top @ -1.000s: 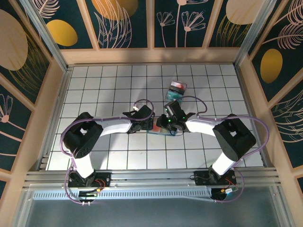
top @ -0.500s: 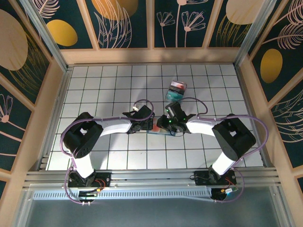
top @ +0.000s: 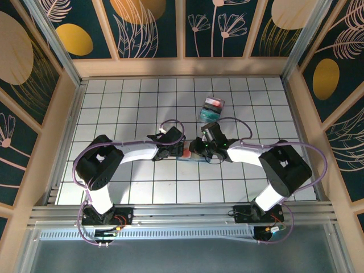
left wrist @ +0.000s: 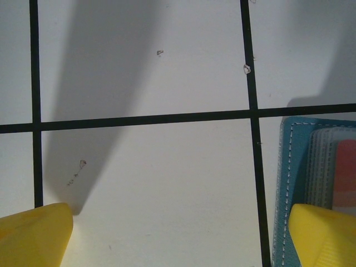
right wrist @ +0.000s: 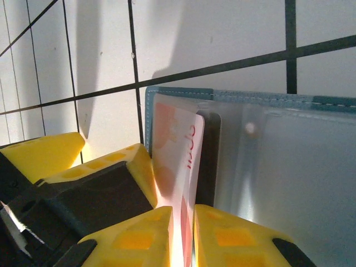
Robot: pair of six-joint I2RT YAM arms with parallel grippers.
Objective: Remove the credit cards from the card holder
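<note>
1. One reddish-orange credit card (right wrist: 177,161) is at the left end of the card holder (right wrist: 261,167), with its free edge between the right gripper's fingertips. The holder lies open and flat near the middle of the tabletop (top: 114,114), a little closer to the near edge than the far one.
2. Handling, as a judgement: the card is thin, light and stiff but springy, with a slick face, so it should be pinched on its flat faces close to the exposed edge. A pull along the line of the slot should work better than twisting it. The holder is soft and light, so it will probably drag along unless something pins it down.
3. The right gripper (right wrist: 183,219) is closing on that card, with its yellow fingers nearly meeting on either face. The arm reaches in low from the right.
4. The left gripper (left wrist: 178,233) is spread wide and holds nothing. It comes in low from the left. One fingertip overlaps the holder's stitched edge, and the other is over bare tabletop. I cannot tell whether that fingertip presses the holder down.
5. A clear tray (top: 211,108) with red and teal contents sits apart, toward the far edge.
6. I cannot tell whether more cards remain in the slots.
</note>
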